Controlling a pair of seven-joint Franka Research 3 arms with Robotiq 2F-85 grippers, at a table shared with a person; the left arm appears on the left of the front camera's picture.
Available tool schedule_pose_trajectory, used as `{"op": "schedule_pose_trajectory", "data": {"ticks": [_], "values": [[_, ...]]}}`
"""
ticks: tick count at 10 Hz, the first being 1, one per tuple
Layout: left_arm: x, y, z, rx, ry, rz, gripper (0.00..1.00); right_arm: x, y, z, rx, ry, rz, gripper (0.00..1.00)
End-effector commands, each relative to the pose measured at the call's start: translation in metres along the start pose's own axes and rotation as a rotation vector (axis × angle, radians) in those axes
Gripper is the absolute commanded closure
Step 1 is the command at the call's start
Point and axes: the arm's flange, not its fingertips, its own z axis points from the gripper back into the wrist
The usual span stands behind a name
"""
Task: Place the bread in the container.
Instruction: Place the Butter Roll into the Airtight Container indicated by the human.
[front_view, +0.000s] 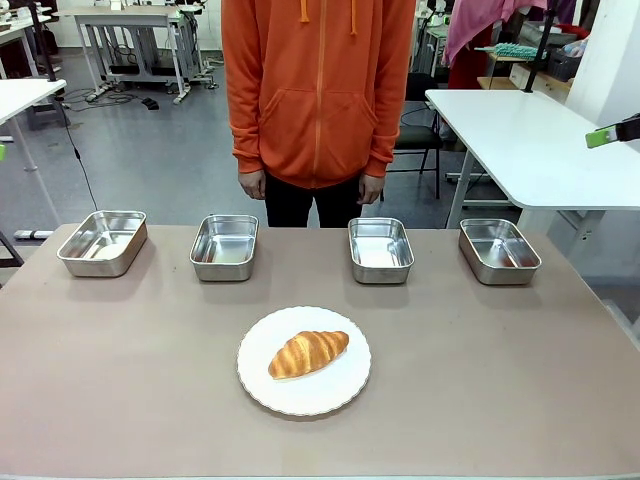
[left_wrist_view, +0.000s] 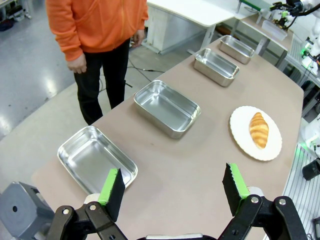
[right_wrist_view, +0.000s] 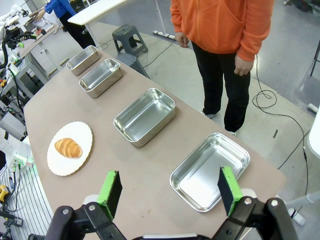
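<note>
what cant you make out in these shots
- left wrist view: leftmost pan's near corner, behind the left hand's finger
- right wrist view: rightmost pan's near rim, behind the right hand's finger
- front view: person above the shoulders, cut off by the top edge
- all views: bread's underside, against the plate

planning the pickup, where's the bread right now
Front view: the bread lies on the white plate, mid-table, nearer the robot than the pan row.

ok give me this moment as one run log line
stage: not started | bread: on white plate | pans: all four empty | left pincer: open, empty | right pincer: open, empty
</note>
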Motion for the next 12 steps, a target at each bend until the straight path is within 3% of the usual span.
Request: {"op": "schedule_pose_trajectory", "data": {"ticks": [1, 12], "values": [[-0.0002, -0.0001, 0.0009, 0.001, -0.003, -0.001, 0.0, 0.0015, 0.0004, -0.0007, -0.008, -0.005, 0.004, 0.0], [-0.0002, -0.0001, 0.0009, 0.001, -0.003, -0.001, 0.0, 0.0015, 0.0004, -0.0007, -0.008, -0.005, 0.004, 0.0]]}}
